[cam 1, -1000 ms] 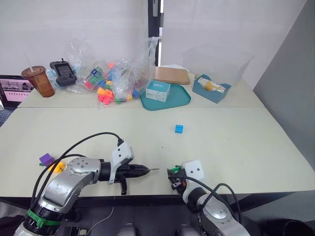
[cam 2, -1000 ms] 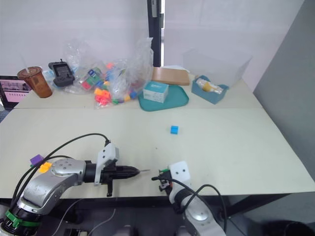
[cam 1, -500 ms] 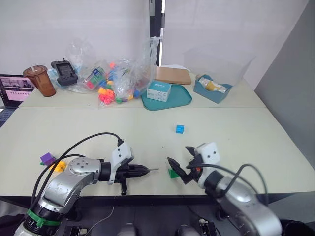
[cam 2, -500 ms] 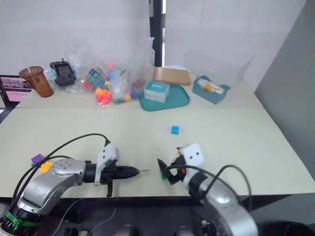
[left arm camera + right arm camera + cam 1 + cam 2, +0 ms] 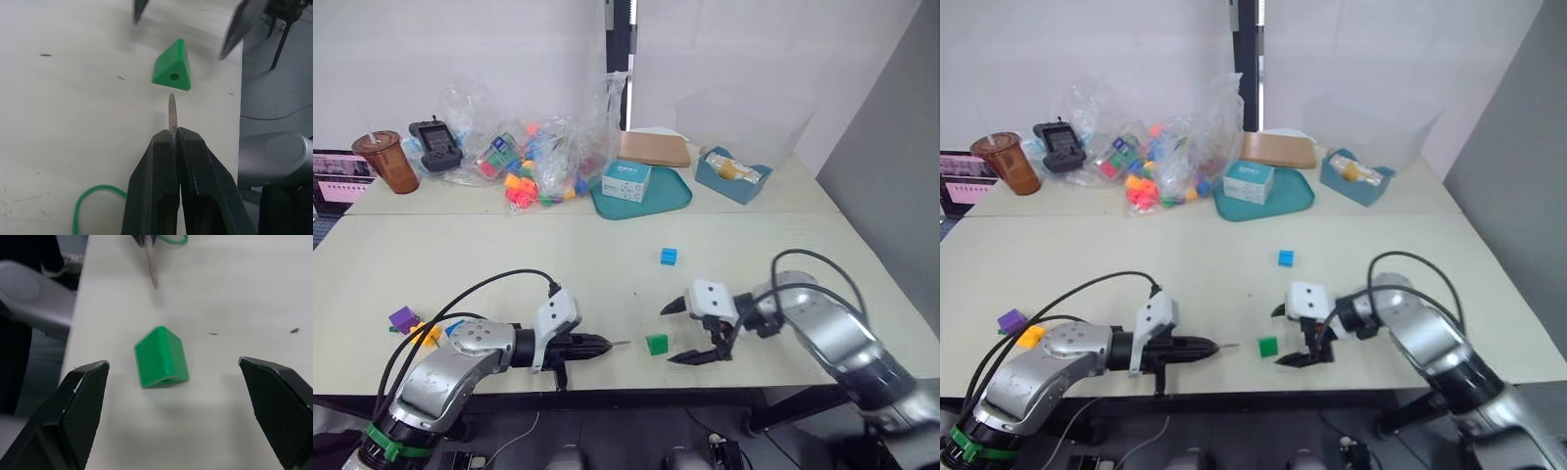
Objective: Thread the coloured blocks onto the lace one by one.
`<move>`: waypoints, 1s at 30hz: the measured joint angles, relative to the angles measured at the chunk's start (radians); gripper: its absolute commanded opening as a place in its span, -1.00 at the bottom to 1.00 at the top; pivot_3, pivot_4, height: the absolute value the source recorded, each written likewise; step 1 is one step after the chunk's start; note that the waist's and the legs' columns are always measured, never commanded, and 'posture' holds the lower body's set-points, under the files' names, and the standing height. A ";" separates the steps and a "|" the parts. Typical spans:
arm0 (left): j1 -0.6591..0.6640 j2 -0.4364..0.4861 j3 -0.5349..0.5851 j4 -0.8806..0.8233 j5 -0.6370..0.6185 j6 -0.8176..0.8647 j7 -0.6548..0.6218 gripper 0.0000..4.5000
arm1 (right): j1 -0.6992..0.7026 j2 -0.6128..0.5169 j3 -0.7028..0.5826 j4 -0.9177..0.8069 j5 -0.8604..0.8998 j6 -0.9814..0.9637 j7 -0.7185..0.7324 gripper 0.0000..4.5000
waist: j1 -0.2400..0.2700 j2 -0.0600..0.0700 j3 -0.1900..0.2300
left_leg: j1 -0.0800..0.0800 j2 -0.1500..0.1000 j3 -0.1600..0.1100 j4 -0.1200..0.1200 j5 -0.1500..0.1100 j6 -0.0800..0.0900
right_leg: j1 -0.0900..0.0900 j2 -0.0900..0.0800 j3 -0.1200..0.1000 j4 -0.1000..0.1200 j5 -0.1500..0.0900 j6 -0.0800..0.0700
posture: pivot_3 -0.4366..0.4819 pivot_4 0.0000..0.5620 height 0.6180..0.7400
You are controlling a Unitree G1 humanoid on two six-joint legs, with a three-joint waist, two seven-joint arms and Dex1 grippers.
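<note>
A green block (image 5: 172, 68) lies on the table near the front edge, its hole facing the lace's grey tip (image 5: 171, 110) across a small gap. My left gripper (image 5: 597, 343) is shut on that tip, and the green cord (image 5: 90, 196) trails behind it. My right gripper (image 5: 680, 333) stands wide open just right of the green block (image 5: 656, 344) without touching it, one finger (image 5: 83, 401) on each side in the right wrist view. A light blue block (image 5: 669, 256) sits mid-table. Purple (image 5: 403, 318) and orange-yellow (image 5: 433, 335) blocks lie at the near left.
At the back stand a heap of toy pieces in clear bags (image 5: 538, 166), a teal tray (image 5: 671, 199) with a box, a blue bin (image 5: 734, 176), a brown cup (image 5: 377, 162) and a laptop (image 5: 337, 181). The table's front edge (image 5: 636, 392) runs just below the grippers.
My right gripper opened and let go of the green block, which now rests on the table. The right arm swung out to the right. The left gripper kept its hold on the lace tip.
</note>
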 measured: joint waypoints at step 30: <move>-0.098 -0.034 -0.121 -0.024 0.048 0.080 0.069 -1.00 | 0.009 0.102 -0.009 0.092 -0.090 -0.084 0.066 -0.41 | 0.001 0.000 0.000 | 0.006 0.000 0.000 0.000 0.000 0.000 | 0.004 0.001 0.000 0.004 0.000 0.000 | -0.05 -0.47 1.00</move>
